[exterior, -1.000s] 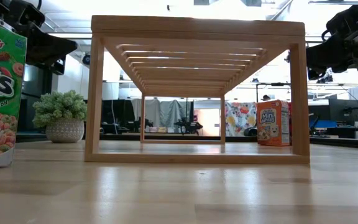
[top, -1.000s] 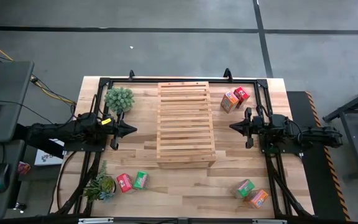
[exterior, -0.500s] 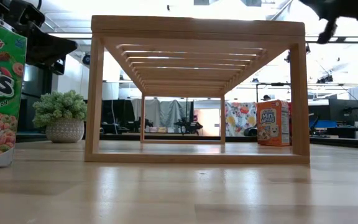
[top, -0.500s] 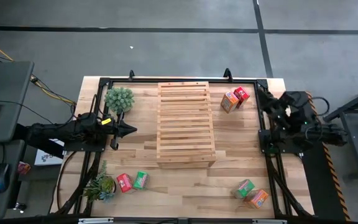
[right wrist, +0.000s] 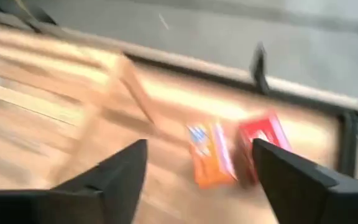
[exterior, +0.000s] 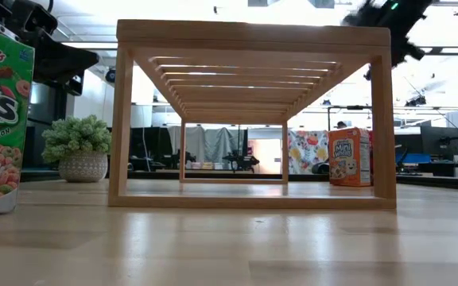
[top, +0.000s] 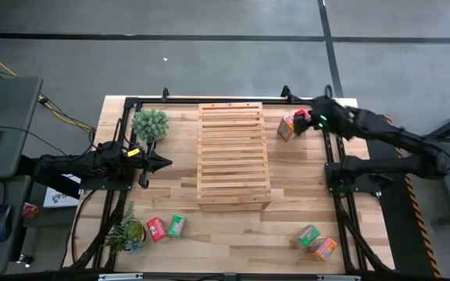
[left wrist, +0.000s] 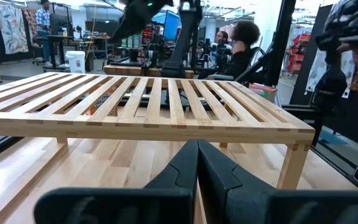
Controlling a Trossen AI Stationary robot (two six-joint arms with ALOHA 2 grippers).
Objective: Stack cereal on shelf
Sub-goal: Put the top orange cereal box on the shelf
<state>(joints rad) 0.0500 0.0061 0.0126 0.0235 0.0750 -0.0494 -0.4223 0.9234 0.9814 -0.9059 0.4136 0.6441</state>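
While the left gripper (top: 165, 162) waits with its fingers pressed together just beside the left edge of the shelf (top: 233, 154), pointing at it, the right gripper (top: 308, 119) hangs over the far right corner of the table (top: 303, 191) with its fingers (right wrist: 114, 174) spread wide and nothing between them. Directly in front of it stand two of the cereal boxes, an orange box (top: 288, 127) and a red box (top: 304, 119), touching side by side (the right wrist view shows them between the fingers, beyond the tips, not gripped). The shelf stands in the middle of the table, its slatted top bare. At the near left lie a red box (top: 156, 229) and a green box (top: 177, 225) close together, next to a small potted plant (top: 126, 233); at the near right lie a green box (top: 306, 236) and an orange box (top: 325, 249). A second, rounder potted plant (top: 150, 124) sits at the far left, near the left gripper.
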